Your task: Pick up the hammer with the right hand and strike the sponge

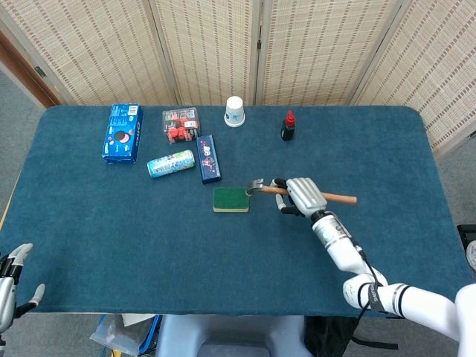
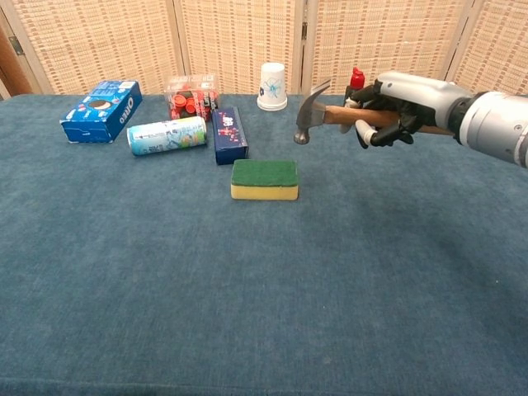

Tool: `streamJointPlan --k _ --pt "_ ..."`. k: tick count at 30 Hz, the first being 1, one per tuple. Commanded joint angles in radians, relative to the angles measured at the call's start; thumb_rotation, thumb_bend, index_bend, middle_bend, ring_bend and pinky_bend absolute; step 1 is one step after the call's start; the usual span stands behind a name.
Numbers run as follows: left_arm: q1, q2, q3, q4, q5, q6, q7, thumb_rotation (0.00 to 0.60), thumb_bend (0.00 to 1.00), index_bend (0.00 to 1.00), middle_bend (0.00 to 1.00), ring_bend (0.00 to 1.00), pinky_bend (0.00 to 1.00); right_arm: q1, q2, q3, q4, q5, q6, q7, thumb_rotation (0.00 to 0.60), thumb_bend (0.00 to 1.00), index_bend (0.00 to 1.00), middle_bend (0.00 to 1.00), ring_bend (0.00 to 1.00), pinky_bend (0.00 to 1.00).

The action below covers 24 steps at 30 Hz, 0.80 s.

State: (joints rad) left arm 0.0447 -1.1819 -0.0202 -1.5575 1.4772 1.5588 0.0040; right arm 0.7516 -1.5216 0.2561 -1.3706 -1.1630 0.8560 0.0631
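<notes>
The right hand (image 2: 396,103) is clamped around the wooden handle of the hammer (image 2: 330,115), fingers wrapped under it, holding it roughly level above the blue worktop (image 2: 264,280). The metal head points toward the robot's left and hangs in the air over the near right edge of the sponge (image 2: 264,179) (in the head view the head sits just at the sponge's right rim (image 1: 231,199), though the chest view shows clear air between them). The sponge lies flat, green side up with its yellow layer beneath, left of the hand and lower. Nothing lies between hammer head and sponge. Behind the sponge stand a dark blue box (image 2: 228,134) and a lying can (image 2: 167,134), with a clear box of red pieces (image 2: 190,97) and a blue biscuit box (image 2: 101,110) further back and left. A white paper cup (image 2: 273,86) and a small red-capped bottle (image 1: 288,126) stand near the far edge, the bottle partly hidden behind the hand in the chest view. The left hand (image 1: 11,286) shows at the near left corner, off the worktop, fingers apart and holding nothing.
</notes>
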Motion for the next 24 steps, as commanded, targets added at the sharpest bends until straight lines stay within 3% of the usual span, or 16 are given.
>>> streamJointPlan --k 1,24 --pt "0.0 0.0 0.0 0.001 0.0 0.0 -0.001 0.6 0.32 0.08 0.13 0.14 0.05 0.011 -0.014 0.004 0.011 0.01 -0.006 -0.012 0.6 0.84 0.66 0.81 0.74 0.84" --pt "0.015 -0.006 0.006 0.027 -0.015 0.001 -0.026 0.6 0.32 0.08 0.13 0.14 0.05 0.131 -0.229 0.013 0.261 0.135 -0.124 -0.116 0.6 0.84 0.66 0.81 0.74 0.84"
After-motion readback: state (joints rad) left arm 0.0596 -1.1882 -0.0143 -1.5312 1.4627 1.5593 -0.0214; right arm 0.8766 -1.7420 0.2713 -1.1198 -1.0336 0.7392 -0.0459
